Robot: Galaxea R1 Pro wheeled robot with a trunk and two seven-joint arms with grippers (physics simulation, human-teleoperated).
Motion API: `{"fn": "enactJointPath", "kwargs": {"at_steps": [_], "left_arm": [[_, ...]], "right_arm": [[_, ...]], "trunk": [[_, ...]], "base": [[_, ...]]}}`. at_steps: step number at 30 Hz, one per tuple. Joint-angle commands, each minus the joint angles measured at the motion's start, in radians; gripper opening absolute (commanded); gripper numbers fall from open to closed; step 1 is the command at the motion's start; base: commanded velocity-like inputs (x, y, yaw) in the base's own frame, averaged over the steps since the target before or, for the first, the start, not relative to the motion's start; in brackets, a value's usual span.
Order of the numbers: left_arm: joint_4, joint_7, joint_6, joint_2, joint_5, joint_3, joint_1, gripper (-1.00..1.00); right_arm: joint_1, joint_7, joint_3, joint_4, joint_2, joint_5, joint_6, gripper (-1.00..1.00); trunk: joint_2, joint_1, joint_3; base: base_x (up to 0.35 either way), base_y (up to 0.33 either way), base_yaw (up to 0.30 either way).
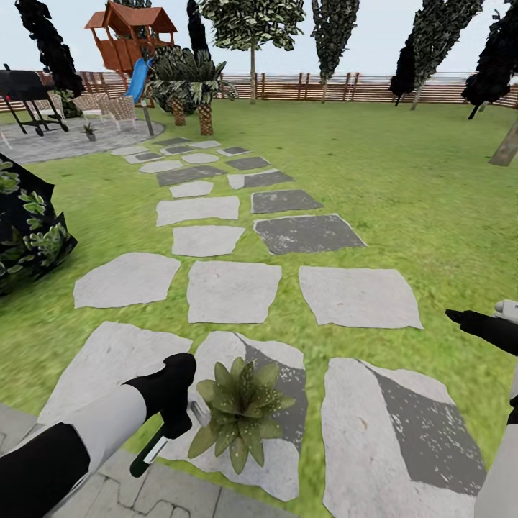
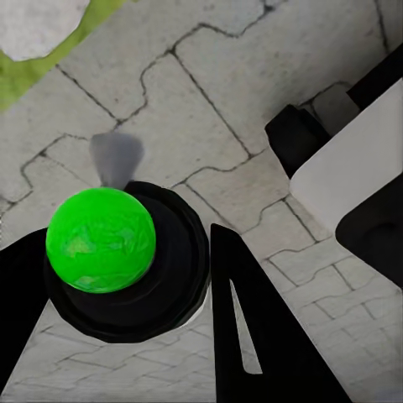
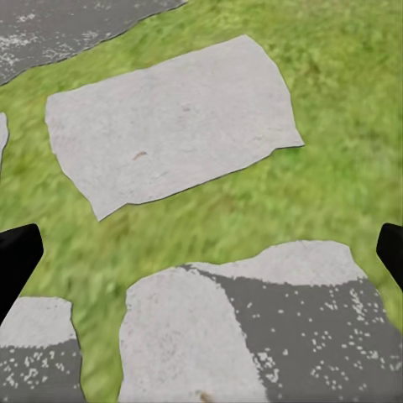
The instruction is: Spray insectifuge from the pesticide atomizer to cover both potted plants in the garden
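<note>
The pesticide atomizer (image 1: 150, 450), a dark green bottle with a white label, hangs tilted in my left gripper (image 1: 176, 411), which is shut on it. Its whitish head (image 1: 197, 409) points at a potted plant (image 1: 241, 411), a low rosette of pointed light-green leaves on a stepping stone (image 1: 280, 471) right beside the gripper. The left wrist view looks along the bottle, showing a round bright-green end (image 2: 101, 239) in a dark ring between the fingers (image 2: 252, 336). My right gripper (image 1: 475, 324) hovers open at the right edge, over grass and stepping stones (image 3: 176, 117) in the garden.
Grey stepping stones (image 1: 234, 289) run forward across the lawn to a far paved patio with a grill (image 1: 25, 90) and a small plant (image 1: 88, 131). A dark bush (image 1: 29, 230) stands on the left. Palms (image 1: 191, 86), a play tower (image 1: 133, 32) and a wooden fence (image 1: 360, 86) lie beyond. Grey paving (image 1: 144, 496) is underfoot.
</note>
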Motion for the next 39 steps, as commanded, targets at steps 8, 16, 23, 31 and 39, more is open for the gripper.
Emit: {"fn": "enactJointPath", "kwargs": {"at_steps": [8, 16, 23, 31, 39], "left_arm": [[0.006, -0.01, 0.006, 0.086, -0.008, -0.002, 0.017, -1.0], [-0.003, -0.01, 0.006, 0.11, -0.008, 0.005, 0.026, -1.0], [-0.003, -0.01, 0.006, 0.105, -0.008, 0.011, 0.022, -1.0], [-0.004, -0.01, 0.006, 0.105, -0.008, 0.012, -0.005, -1.0], [-0.004, -0.01, 0.006, 0.104, -0.008, 0.011, -0.033, -1.0]], "right_arm": [[-0.001, 0.01, -0.001, -0.001, 0.0, 0.011, 0.003, 1.0], [-0.001, 0.01, -0.001, -0.001, 0.0, 0.011, 0.003, 1.0], [-0.001, 0.01, -0.002, -0.001, 0.0, 0.011, 0.003, 1.0], [-0.001, 0.01, -0.002, -0.001, 0.0, 0.011, 0.003, 1.0], [-0.001, 0.01, -0.002, -0.001, 0.0, 0.011, 0.003, 1.0]], "trunk": [[0.0, 0.0, -0.001], [0.0, 0.0, -0.001], [0.0, 0.0, -0.001], [0.0, 0.0, -0.001], [0.0, 0.0, -0.001]], "base": [[0.0, 0.0, 0.0], [0.0, 0.0, 0.0], [0.0, 0.0, 0.0], [0.0, 0.0, 0.0], [0.0, 0.0, 0.0]]}}
